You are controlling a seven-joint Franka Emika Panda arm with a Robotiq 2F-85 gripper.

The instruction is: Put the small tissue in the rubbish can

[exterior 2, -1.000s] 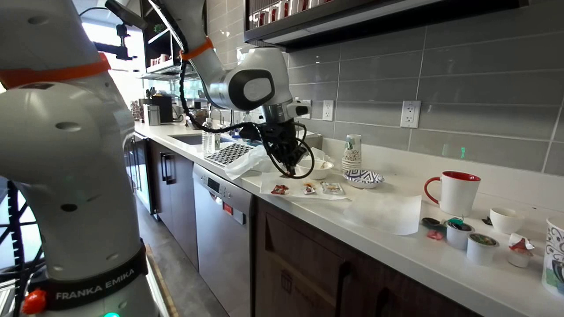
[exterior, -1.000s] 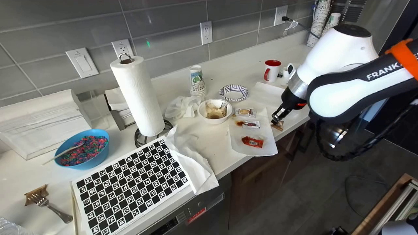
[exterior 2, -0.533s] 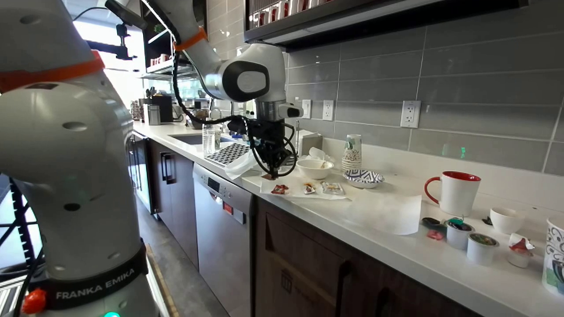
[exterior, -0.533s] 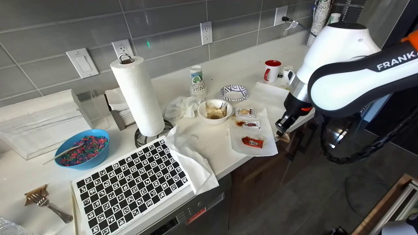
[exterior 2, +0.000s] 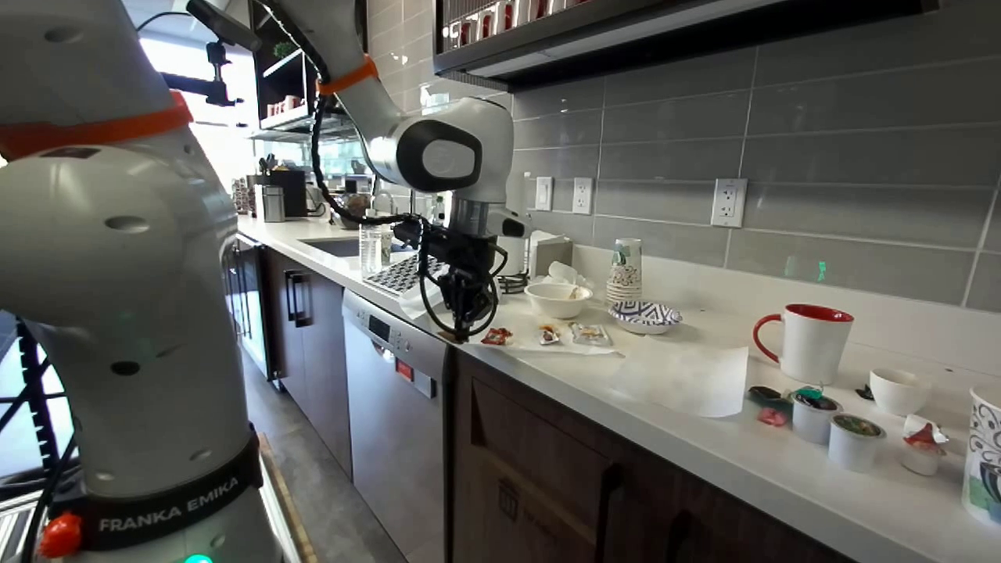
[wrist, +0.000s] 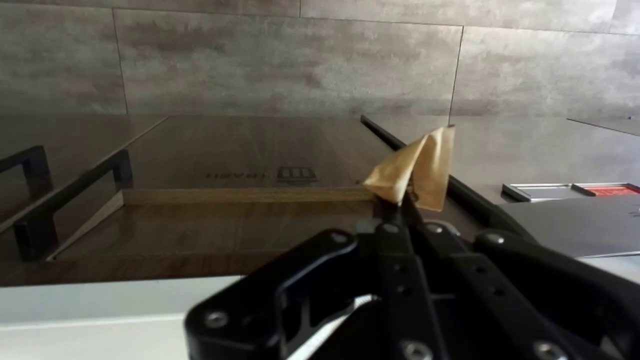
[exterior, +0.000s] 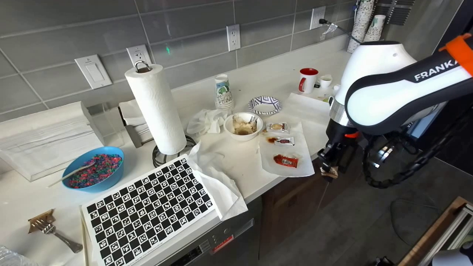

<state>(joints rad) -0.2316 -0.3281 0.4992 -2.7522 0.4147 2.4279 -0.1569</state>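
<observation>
The small tissue is a folded tan-brown paper [wrist: 437, 167], pinched at the fingertips of my gripper [wrist: 407, 210] in the wrist view. My gripper is shut on it, and the tissue sticks out past the tips. In both exterior views the gripper [exterior: 328, 169] [exterior 2: 463, 335] hangs at the counter's front edge, with the tissue [exterior: 329, 172] [exterior 2: 452, 338] below its tips. The rubbish opening is a recess with a wooden rim [wrist: 240, 195] in a dark cabinet front marked TRASH. This recess [exterior 2: 539, 438] also shows in an exterior view, below the counter. The inside of the can is hidden.
The white counter edge [wrist: 100, 300] runs above the cabinet. Black handles [wrist: 37, 235] stick out beside the recess. A steel dishwasher [exterior 2: 399, 453] adjoins the cabinet. A white paper [exterior: 266, 162] with several sauce packets and a bowl [exterior: 230, 129] lie near the gripper.
My gripper has moved outward over the counter's front edge and downward, carrying the tissue. The objects on the counter have not moved.
</observation>
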